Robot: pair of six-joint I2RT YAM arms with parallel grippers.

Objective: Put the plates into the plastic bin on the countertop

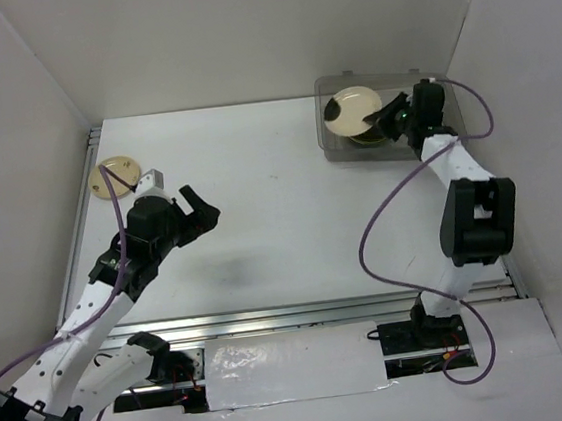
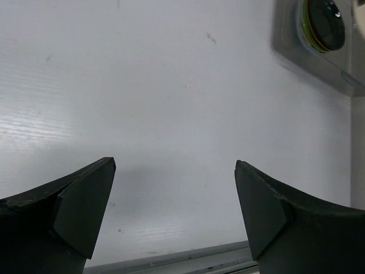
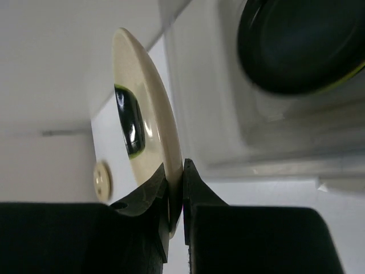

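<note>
My right gripper (image 1: 384, 116) is shut on the rim of a cream plate with a dark mark (image 1: 353, 107) and holds it over the clear plastic bin (image 1: 331, 147) at the back right. In the right wrist view the cream plate (image 3: 149, 123) stands edge-on between my fingers, and a black plate (image 3: 302, 45) tops a stack in the bin (image 3: 228, 137). My left gripper (image 1: 201, 210) is open and empty above the white countertop (image 1: 262, 222). Another cream plate (image 1: 115, 177) lies at the far left, behind the left gripper. The bin with its stack (image 2: 323, 25) shows in the left wrist view.
White panels wall the countertop on three sides. A metal rail (image 1: 302, 314) runs along the near edge, another along the left edge (image 1: 85, 206). Purple cables loop off both arms.
</note>
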